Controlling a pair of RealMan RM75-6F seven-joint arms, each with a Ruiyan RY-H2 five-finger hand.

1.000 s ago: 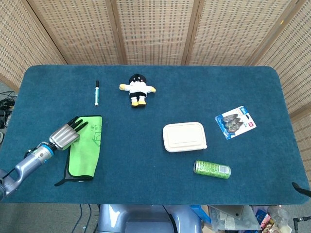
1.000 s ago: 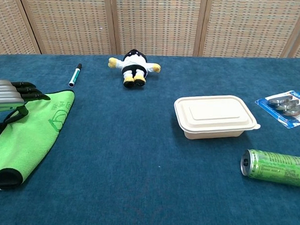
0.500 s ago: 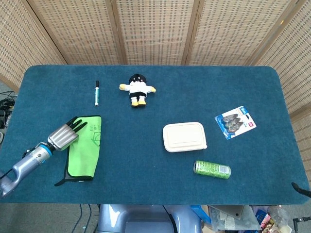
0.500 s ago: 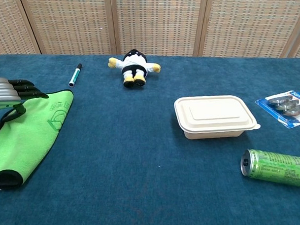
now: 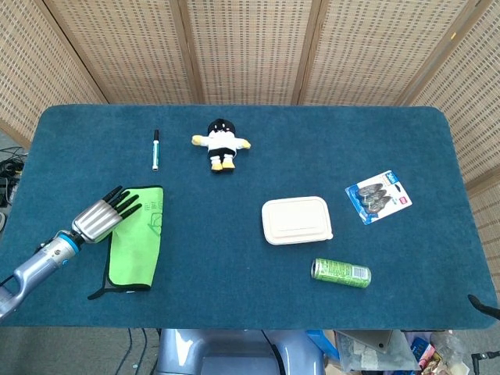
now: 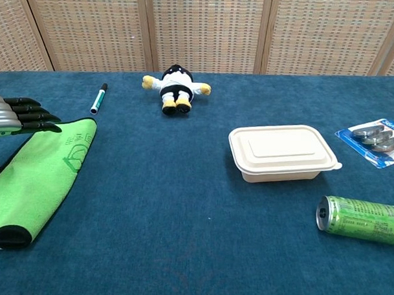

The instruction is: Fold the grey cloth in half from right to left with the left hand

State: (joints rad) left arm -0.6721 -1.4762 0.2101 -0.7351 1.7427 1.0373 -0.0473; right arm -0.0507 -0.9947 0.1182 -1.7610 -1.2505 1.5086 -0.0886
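At the near left of the worktop (image 5: 258, 156), the cloth (image 5: 137, 237) is lying flat as a long strip, bright green on top with a dark edge peeking out. It is looking already doubled over. Your left hand (image 5: 100, 218) is hovering at its far left corner, fingers (image 6: 31, 116) straight and a little spread, holding nothing. The cloth is looking soft, light and floppy, so you are best pinching an edge or corner, not the middle.
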